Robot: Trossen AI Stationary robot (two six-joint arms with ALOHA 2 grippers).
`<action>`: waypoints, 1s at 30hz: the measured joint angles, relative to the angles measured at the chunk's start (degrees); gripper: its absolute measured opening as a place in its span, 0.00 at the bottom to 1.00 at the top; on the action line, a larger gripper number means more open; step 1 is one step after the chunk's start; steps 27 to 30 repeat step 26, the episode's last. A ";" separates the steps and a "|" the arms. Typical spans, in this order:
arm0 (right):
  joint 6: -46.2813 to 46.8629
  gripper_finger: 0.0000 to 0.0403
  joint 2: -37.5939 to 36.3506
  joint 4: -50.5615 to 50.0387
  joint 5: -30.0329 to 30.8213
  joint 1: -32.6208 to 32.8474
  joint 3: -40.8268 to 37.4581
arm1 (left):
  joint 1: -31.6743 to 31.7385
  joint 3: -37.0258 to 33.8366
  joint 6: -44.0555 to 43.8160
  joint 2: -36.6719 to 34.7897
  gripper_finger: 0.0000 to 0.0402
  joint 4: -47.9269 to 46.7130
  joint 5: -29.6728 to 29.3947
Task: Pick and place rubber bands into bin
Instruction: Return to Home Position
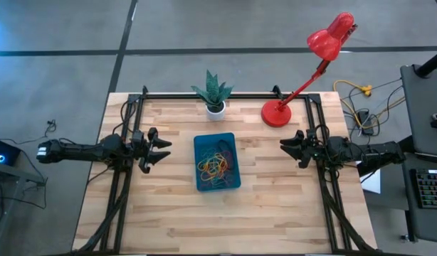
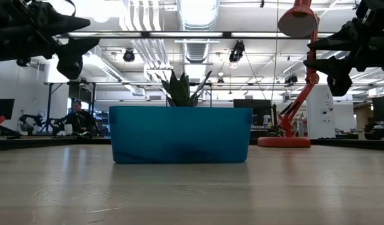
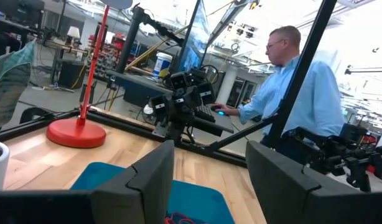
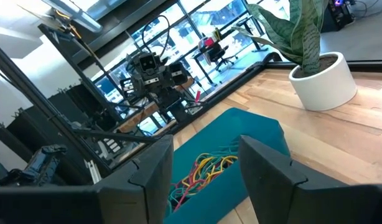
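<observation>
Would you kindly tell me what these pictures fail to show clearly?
Low view: the shallow teal-blue plastic bin's wall hides the thin coloured rubber bands.
High view: the bands are tangled, too small to count.
Left wrist view: the open left gripper's dark fingers cover much of the bin.

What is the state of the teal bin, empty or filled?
Partly filled. The high view shows a tangle of rubber bands lying inside the bin, with bare teal floor around them.
</observation>
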 joint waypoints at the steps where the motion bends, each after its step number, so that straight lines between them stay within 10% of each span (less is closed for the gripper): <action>1: 0.00 0.42 0.00 0.00 0.00 0.00 0.00 | 0.01 0.00 0.00 0.03 0.46 -0.01 0.00; 30: 0.00 0.41 0.00 0.01 0.04 -0.01 0.02 | 0.05 0.00 0.01 0.34 0.46 0.01 0.00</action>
